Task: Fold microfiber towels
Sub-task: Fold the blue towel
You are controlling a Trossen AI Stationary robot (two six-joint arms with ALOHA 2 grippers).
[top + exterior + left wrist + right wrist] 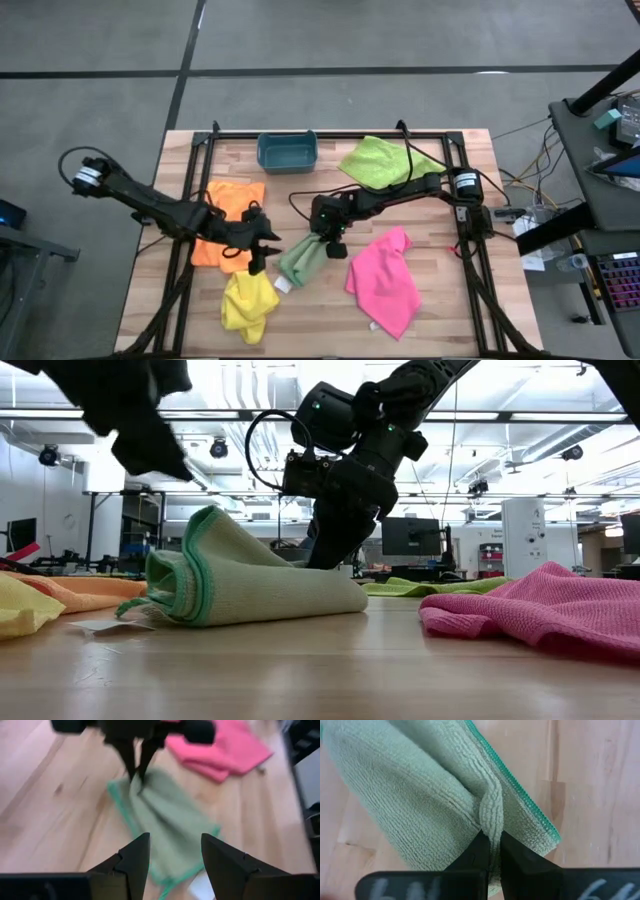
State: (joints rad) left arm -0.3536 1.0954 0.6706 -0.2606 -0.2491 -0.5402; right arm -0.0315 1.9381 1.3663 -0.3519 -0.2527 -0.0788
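At about nine o'clock from table centre, the left gripper [262, 262] hovers with fingers apart, holding nothing; it should stay clear. Centrally, the right gripper [331, 243] pinches the mint towel [303, 260], a soft, green-edged, half-folded roll, and should keep that pinch firm.

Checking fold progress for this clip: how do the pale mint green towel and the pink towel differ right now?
The pale mint green microfiber towel is doubled over into a narrow strip; the pink microfiber towel lies loose, unfolded and rumpled. The mint one is pinched at one end by the right gripper, with the left gripper open above it; the pink one is untouched. Both lie on the wooden table.
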